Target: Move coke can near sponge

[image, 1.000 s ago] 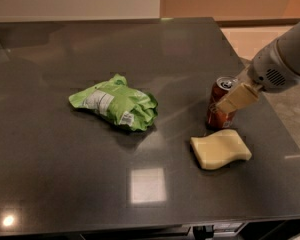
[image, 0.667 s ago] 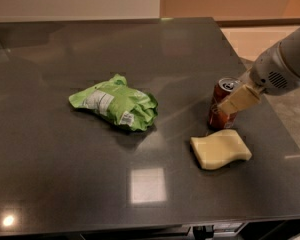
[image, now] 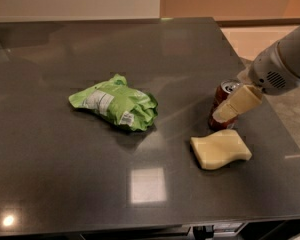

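Observation:
The coke can (image: 221, 96) is red with a silver top and stands upright at the right side of the dark table (image: 140, 194). My gripper (image: 223, 112) comes in from the right and is open around the can; one cream finger (image: 238, 103) crosses its front and the other is hidden behind it. The sponge (image: 220, 148), a pale yellow block with wavy edges, lies flat just in front of the can, a small gap away.
A crumpled green snack bag (image: 115, 102) lies left of centre. The table's right edge (image: 270, 109) runs close behind the can, with the floor beyond it. The grey arm housing (image: 277, 69) hangs over that edge.
The gripper and the can have hardly shifted sideways. The sponge and the bag have not moved.

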